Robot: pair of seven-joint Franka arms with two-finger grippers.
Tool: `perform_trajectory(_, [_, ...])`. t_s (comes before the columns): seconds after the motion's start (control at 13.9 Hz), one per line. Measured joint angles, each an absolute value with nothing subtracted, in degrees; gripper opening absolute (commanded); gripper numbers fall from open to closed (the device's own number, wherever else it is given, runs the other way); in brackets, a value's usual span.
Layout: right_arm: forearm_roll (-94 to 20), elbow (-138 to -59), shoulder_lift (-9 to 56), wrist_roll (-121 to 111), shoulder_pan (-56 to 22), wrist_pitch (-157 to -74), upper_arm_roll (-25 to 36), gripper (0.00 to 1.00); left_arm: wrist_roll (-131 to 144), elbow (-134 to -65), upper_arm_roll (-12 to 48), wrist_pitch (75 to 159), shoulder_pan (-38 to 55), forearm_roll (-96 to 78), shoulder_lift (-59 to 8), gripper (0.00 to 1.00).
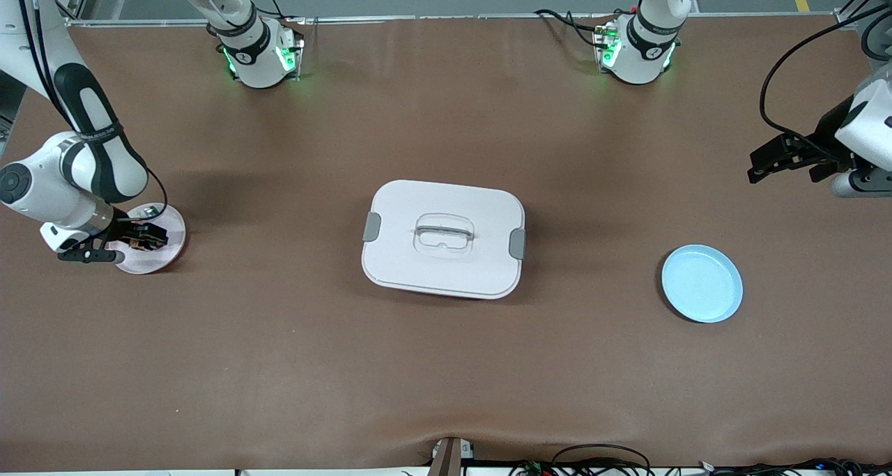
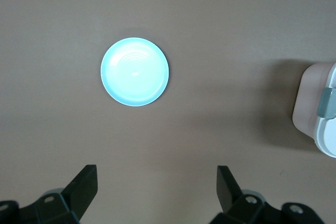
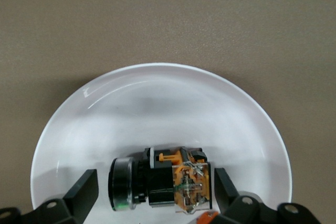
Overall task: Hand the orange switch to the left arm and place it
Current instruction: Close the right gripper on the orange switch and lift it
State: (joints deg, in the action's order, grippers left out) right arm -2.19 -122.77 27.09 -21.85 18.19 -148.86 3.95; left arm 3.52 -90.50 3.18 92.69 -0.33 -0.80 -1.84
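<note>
Brown table, white plate (image 3: 157, 103), orange switch (image 3: 163, 184) between right fingers (image 3: 81, 192), open, untouched.

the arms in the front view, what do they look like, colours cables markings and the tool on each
Both arms are glossy white with rounded shells and black joint bands. The bases glow green and carry a small round black mark. The right arm ends in a black two-finger tool. The left arm carries a black tool too, with a black cable looping above it. In the wrist views the fingers are matte black and wedge-shaped.
</note>
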Motion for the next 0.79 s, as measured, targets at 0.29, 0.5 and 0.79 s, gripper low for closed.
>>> perform_trajectory(0.29, [-2.23,-122.48,27.22,-21.85,18.18,-148.94,3.46,0.00,3.52,-90.50,3.18,92.69,-0.33,-0.80,-1.85,1.00])
perform_trajectory(0.5, [-2.28,-121.40,27.21,-21.85,18.18,-147.11,3.20,0.00,3.52,-90.50,3.16,92.69,-0.34,-0.80,-1.85,1.00])
perform_trajectory(0.79, [-4.72,-117.49,25.31,-21.53,18.13,-136.63,2.67,0.00,3.52,-90.48,3.19,92.69,-0.26,-1.05,-1.86,1.00])
